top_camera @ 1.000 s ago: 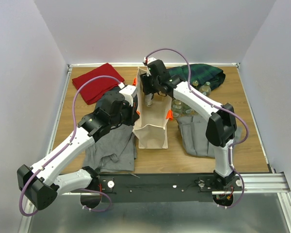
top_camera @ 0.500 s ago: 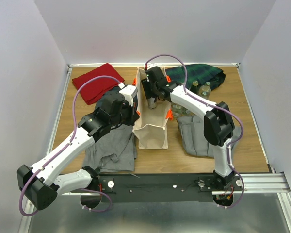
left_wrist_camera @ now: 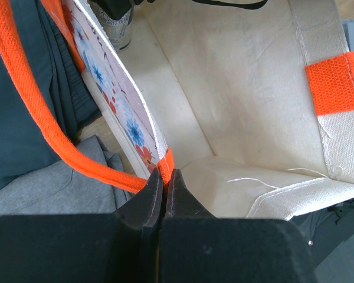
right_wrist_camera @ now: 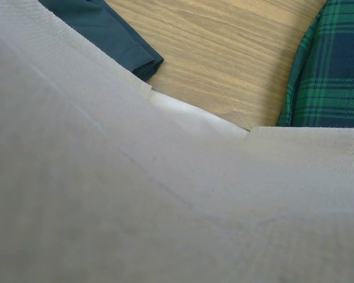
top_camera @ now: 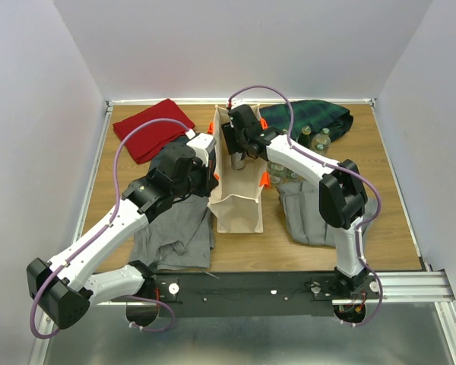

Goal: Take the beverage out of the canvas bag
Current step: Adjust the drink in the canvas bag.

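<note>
The left gripper pinches the floppy bag's rim. The right gripper reaches inside at the bottle; its finger state is hidden. The bottle is probably rigid and slick, so grip it at the neck.

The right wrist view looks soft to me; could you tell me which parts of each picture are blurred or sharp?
Right wrist view: the canvas bag fills the near field, blurred and featureless, while the wooden table and plaid cloth behind stay sharp. Left wrist view: the bag's weave and orange handle are crisp; the fingers are dark silhouettes. Top external view: evenly lit, no glare.
</note>
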You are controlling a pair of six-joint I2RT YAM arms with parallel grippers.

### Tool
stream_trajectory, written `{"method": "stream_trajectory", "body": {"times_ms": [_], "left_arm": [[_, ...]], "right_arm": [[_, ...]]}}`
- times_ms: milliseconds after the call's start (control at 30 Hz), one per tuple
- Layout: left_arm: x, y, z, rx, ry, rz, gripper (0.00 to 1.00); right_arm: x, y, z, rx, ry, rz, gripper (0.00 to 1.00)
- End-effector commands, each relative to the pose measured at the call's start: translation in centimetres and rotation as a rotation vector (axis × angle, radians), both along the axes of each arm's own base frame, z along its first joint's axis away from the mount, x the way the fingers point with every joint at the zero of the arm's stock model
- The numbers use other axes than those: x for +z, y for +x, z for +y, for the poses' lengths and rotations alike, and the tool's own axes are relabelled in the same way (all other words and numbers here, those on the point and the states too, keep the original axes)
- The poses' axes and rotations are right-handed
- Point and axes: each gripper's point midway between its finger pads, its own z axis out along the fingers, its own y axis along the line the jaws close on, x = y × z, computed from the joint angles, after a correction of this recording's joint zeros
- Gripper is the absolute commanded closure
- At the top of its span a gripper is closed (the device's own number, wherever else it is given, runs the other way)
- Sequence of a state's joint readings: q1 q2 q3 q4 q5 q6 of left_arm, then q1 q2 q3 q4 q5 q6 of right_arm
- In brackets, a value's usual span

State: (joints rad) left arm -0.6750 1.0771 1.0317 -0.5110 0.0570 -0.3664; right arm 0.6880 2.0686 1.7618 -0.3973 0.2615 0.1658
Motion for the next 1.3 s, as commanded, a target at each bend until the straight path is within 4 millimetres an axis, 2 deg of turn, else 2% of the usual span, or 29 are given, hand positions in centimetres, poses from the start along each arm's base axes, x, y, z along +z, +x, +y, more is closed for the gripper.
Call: {"method": "stream_trajectory", "body": {"times_ms": [0,67,167,267,533,733,1033,1267], "left_arm": [[-0.2,-0.5,0.1,-0.016,0.003,0.01,1.0],[-0.2,-0.5,0.2,-0.012,0.002,0.008,1.0],[-0.2,-0.6,0.2,-0.012,0.0,0.011,1.0],[-0.2,-0.5,0.1,-0.014,0.001,0.011,1.0],[-0.1,-0.3,-0.2,-0.021,-0.001,0.013,1.0],[-0.1,-0.5,-0.2,-0.019,-0.006,0.017,1.0],[-0.1,-0.4,-0.2,-0.02,-0.005,0.016,1.0],[-0.2,-0.5,-0.1,-0.021,-0.005,0.019,1.0]], "right_arm": [[-1.2,-0.8,-0.1,-0.016,-0.011,0.047,0.42],[-1.2,-1.1,-0.2,-0.016,-0.009,0.054,0.37],[-1.1,-1.4,-0.3,-0.013,-0.011,0.067,0.36],[-0.9,-1.8,-0.3,-0.002,-0.013,0.082,0.29],[-0.2,-2.3,-0.6,0.0,-0.016,0.099,0.26],[-0.8,-2.8,-1.0,-0.01,-0.038,0.127,0.21],[-1.2,-2.8,-0.7,-0.002,-0.041,0.144,0.21],[-2.1,-3.0,-0.6,0.013,-0.062,0.185,0.25]]}}
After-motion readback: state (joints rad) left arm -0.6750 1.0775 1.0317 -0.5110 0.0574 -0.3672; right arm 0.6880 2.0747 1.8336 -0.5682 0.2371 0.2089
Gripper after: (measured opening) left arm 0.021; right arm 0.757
